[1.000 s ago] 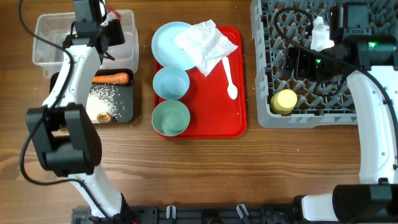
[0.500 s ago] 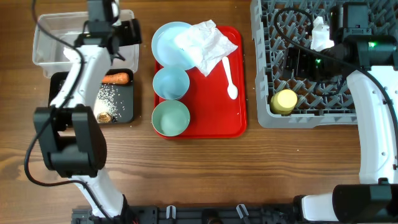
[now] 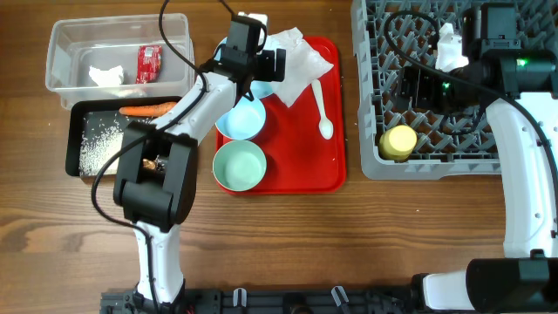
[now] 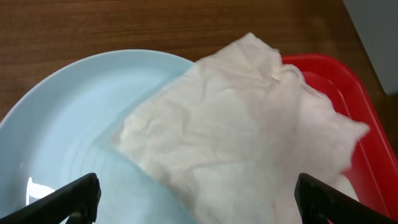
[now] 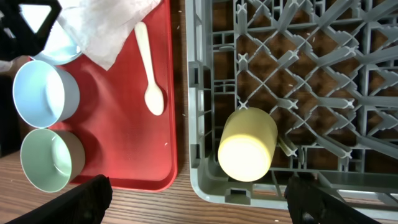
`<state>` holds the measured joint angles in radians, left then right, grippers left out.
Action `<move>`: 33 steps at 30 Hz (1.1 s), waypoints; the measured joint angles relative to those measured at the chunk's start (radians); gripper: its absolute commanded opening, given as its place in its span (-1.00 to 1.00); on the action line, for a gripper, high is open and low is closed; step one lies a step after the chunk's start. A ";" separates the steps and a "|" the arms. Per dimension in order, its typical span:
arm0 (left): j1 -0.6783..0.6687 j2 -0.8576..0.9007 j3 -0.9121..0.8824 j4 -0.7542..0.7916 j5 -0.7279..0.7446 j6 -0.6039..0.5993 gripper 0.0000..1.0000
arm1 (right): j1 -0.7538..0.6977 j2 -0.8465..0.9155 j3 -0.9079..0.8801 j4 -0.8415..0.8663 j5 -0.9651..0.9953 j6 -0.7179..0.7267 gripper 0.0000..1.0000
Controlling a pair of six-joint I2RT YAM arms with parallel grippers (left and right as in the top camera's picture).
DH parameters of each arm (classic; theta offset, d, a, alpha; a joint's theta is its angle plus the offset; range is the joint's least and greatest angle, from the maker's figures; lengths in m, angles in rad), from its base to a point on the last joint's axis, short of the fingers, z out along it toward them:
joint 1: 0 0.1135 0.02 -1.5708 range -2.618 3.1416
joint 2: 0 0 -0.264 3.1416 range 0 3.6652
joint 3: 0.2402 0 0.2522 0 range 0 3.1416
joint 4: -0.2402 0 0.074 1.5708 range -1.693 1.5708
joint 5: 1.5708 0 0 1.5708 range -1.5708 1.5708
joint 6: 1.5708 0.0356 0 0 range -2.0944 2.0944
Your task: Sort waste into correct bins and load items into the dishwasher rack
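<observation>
On the red tray (image 3: 296,166), nearest the arm bases, stands the mint-green bowl (image 3: 239,166), then the pale blue bowl (image 3: 242,118), with the white spoon (image 3: 322,109) to their right. Beyond, a crumpled napkin (image 4: 249,137) lies across the pale blue plate (image 4: 68,137). The left tool (image 4: 199,202) hangs over it, released and empty. The right tool (image 5: 202,202), likewise released, hovers above the yellow cup (image 5: 247,144) in the rack (image 5: 323,74). The carrot (image 3: 150,110) lies in the black bin (image 3: 77,139), and the wrapper (image 3: 149,63) in the clear bin (image 3: 65,39), farthest.
</observation>
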<state>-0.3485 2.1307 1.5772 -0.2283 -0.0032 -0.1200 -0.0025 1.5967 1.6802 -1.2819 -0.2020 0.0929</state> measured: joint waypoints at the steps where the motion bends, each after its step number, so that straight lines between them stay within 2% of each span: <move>1: 0.004 0.029 -0.001 0.027 -0.015 -0.045 1.00 | 0.000 0.000 0.000 0.000 0.000 0.000 0.86; 10: 0.006 0.091 -0.001 0.122 -0.024 -0.133 0.97 | 0.000 0.000 0.000 -0.001 0.000 0.000 0.85; 18: 0.006 0.134 0.000 0.132 -0.001 -0.152 0.54 | 0.000 0.000 0.000 -0.001 0.000 0.000 0.86; 22: 0.006 0.135 0.000 0.122 0.015 -0.171 0.17 | 0.000 0.000 0.000 -0.001 0.000 0.000 0.85; 23: 0.006 0.135 0.000 0.120 0.021 -0.179 0.02 | 0.000 0.000 0.000 -0.001 0.000 0.000 0.85; 25: 0.005 0.136 -0.001 0.115 0.038 -0.187 -0.46 | 0.000 0.000 0.000 -0.001 0.000 0.000 0.85; 26: 0.005 0.136 -0.001 0.113 0.042 -0.194 -0.62 | 0.000 0.000 0.000 -0.001 0.000 0.000 0.85; 27: 0.003 0.136 -0.001 0.111 0.047 -0.198 -0.91 | 0.000 0.000 0.000 -0.001 0.000 0.000 0.86; 33: -0.003 0.137 -0.001 0.114 0.066 -0.204 -0.92 | 0.000 0.000 0.000 -0.011 0.000 0.000 0.86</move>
<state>-0.3511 2.2673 1.5764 -0.1146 0.0624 -0.3244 -0.0025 1.5967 1.6802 -1.2934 -0.2020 0.0925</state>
